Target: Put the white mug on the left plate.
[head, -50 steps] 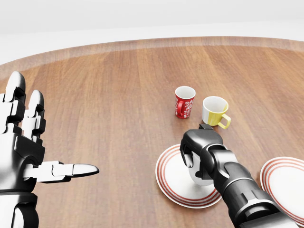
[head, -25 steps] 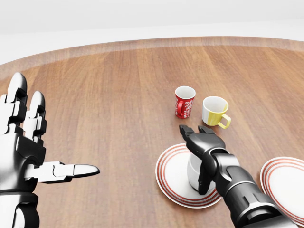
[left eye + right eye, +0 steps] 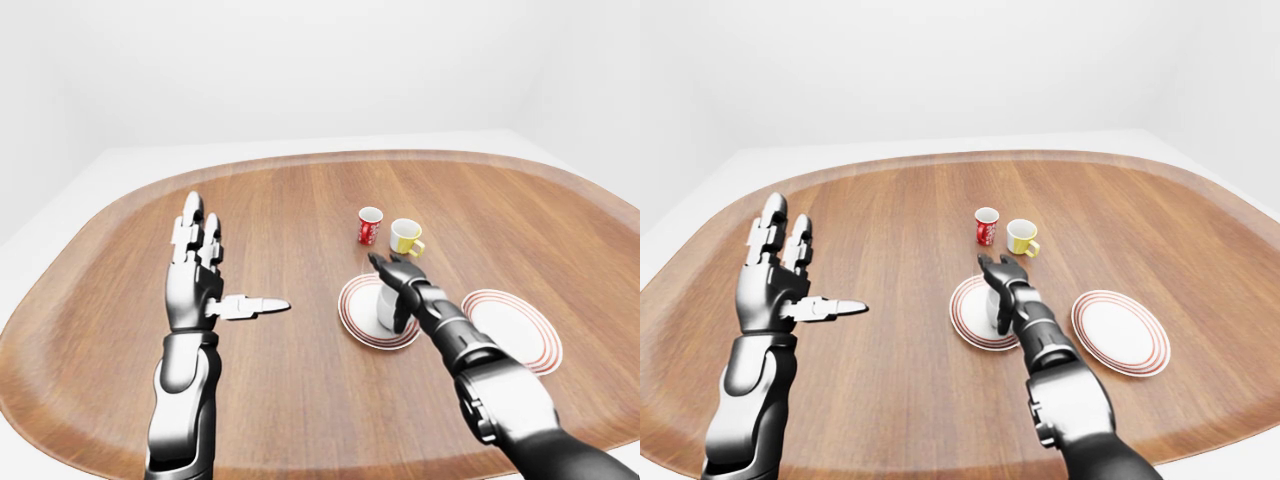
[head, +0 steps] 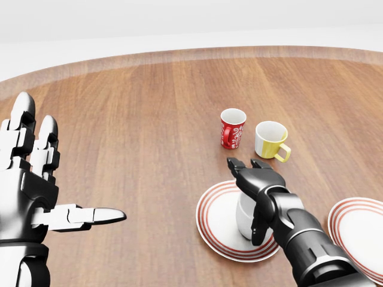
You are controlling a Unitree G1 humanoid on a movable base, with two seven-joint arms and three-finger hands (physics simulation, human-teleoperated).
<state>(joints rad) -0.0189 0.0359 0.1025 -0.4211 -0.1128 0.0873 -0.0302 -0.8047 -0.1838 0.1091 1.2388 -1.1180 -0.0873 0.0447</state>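
The white mug (image 4: 242,216) stands upright on the left plate (image 4: 212,216), a white plate with red rings, in the lower middle of the head view. My right hand (image 4: 246,197) is open over the mug. Its fingers stretch past the mug's top and the thumb hangs down along its right side, hiding much of the mug. I cannot tell whether the hand still touches it. My left hand (image 4: 66,161) is raised at the left edge, open with fingers spread, holding nothing.
A red patterned mug (image 4: 232,128) and a yellow mug (image 4: 270,140) stand just above the left plate. A second red-ringed plate (image 4: 359,230) lies at the right edge. The brown wooden table (image 3: 300,200) is oval with a raised rim.
Earlier my right hand was closed round the white mug on the plate. It has since opened and let the mug go. The left hand has barely moved.
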